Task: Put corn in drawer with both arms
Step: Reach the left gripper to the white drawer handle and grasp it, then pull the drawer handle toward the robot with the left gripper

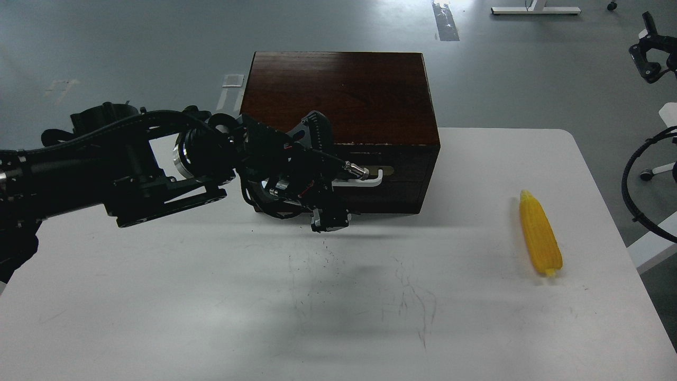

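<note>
The yellow corn [539,233] lies on the white table [211,296] at the right, tapered tip pointing away from me, with no gripper near it. The dark brown wooden box [344,95] stands at the table's back. Its drawer [402,182] looks closed. The white bar handle [367,181] shows on its right half only. My left gripper [334,185] covers the handle's left half; its fingers are dark and cannot be told apart. My right gripper [649,57] is small, high at the right edge, far from the corn.
Black cable loops of the right arm [634,185] hang beyond the table's right edge. Faint scratch marks run across the table's middle [370,286]. A white stand's base [534,9] is on the grey floor behind the box.
</note>
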Robot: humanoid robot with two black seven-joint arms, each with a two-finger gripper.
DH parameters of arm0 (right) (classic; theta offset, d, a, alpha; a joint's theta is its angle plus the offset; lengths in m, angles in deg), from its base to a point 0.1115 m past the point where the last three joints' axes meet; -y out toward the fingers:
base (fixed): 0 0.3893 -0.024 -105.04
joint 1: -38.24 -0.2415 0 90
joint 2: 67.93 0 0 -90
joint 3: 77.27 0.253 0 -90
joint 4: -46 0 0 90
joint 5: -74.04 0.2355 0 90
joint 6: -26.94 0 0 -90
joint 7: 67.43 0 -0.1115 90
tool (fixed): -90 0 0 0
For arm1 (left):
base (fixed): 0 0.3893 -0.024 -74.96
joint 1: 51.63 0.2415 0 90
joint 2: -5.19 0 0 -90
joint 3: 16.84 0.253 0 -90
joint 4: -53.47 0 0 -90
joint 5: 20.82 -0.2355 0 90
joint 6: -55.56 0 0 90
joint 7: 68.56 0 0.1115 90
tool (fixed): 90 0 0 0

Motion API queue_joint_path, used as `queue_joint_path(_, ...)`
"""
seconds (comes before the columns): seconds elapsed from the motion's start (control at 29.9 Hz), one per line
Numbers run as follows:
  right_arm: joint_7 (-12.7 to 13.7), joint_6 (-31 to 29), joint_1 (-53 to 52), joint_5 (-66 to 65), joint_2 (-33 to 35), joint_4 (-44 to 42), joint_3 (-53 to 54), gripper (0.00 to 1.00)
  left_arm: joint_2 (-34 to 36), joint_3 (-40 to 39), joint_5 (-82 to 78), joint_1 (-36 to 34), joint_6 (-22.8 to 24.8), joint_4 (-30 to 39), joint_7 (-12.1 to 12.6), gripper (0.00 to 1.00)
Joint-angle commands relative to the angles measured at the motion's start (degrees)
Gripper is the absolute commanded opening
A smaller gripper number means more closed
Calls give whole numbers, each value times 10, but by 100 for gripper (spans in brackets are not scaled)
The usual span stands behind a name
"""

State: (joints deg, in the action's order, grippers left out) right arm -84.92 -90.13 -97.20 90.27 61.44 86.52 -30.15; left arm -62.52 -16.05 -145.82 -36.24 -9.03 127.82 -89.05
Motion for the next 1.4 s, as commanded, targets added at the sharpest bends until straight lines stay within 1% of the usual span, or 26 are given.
queue_joint_path(0.0, 0, 0, 0, -1, 0, 0, 0, 100, 10, -2, 0, -2, 0, 0, -1, 71)
queue_joint_path(0.27, 0, 0, 0, -1, 4, 0, -1, 100, 33, -2, 0, -1, 0, 2, 0, 71)
queue_joint_path(0.6, 0, 0, -1, -1, 4, 1, 0, 100, 35, 3, 0, 10, 0, 0, 0, 71)
queue_joint_path(0.77, 0, 0, -1, -1, 4, 1, 0, 100, 33, 3, 0, 11, -1, 1, -1, 60)
queue_joint_path(0.8, 0, 0, -1, -1, 5, 0, 0, 100, 33, 3, 0, 13, 0, 1, -2, 56)
queue_joint_path(0.84, 0, 0, -1, -1, 5, 0, 0, 100, 33, 3, 0, 13, 0, 1, -2, 55)
queue_joint_path(0.87, 0, 0, -1, -1, 5, 0, 0, 100, 33, 3, 0, 13, 0, 2, -6, 49)
queue_joint_path(0.9, 0, 0, -1, -1, 5, 0, 0, 100, 33, 3, 0, 12, 0, 4, -17, 43)
queue_joint_path(0.94, 0, 0, -1, -1, 5, 0, 0, 100, 34, 3, 0, 12, 0, 6, -23, 42)
queue_joint_path(0.97, 0, 0, -1, -1, 5, 0, 0, 100, 34, 3, 0, 12, 0, 9, -31, 40)
queue_joint_path(1.0, 0, 0, -1, -1, 5, -1, 0, 100, 33, 3, 0, 10, 1, 11, -33, 40)
queue_joint_path(1.17, 0, 0, -1, -1, 5, -1, -1, 100, 32, 3, 0, 9, 2, 15, -35, 40)
queue_joint_path(1.37, 0, 0, -1, -1, 5, -1, -1, 100, 37, 3, 0, 10, 8, 49, -38, 40)
